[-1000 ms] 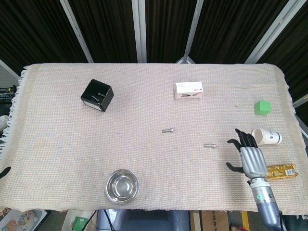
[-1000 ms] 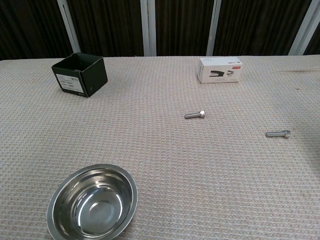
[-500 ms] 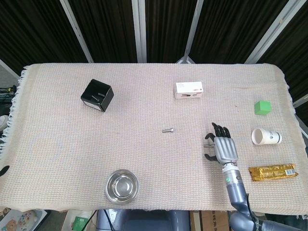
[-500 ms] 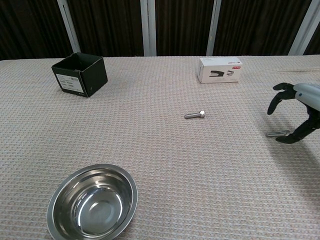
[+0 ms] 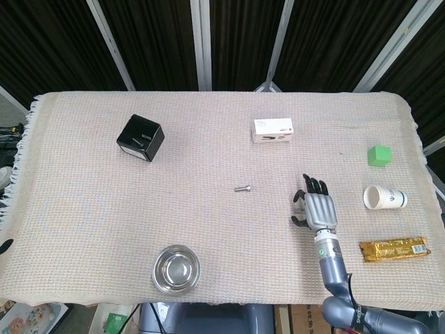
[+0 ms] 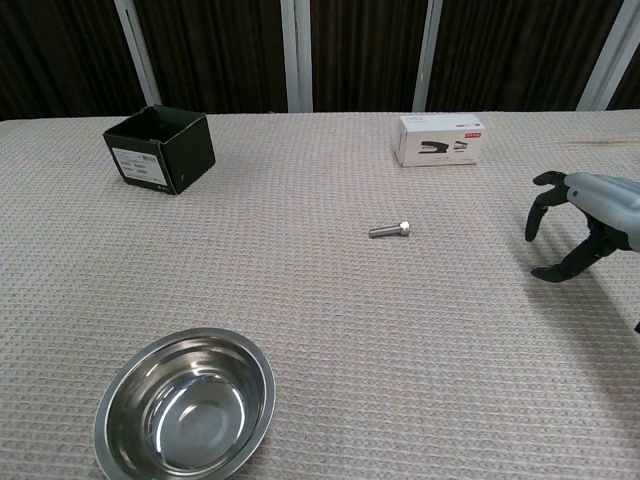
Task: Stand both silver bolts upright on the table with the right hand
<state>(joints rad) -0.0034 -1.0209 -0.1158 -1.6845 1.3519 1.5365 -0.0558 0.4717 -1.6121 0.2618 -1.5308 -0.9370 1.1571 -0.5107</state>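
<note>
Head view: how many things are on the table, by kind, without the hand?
Boxes: 2 (black box, white box)
Silver bolt visible: 1
Steel bowl: 1
Paper cup: 1
Green cube: 1
Snack bar: 1
Total: 7

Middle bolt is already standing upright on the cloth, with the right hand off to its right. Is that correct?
Not quite. The middle bolt is lying on its side, not standing upright, as the chest view shows. The right hand is indeed off to its right.
</note>
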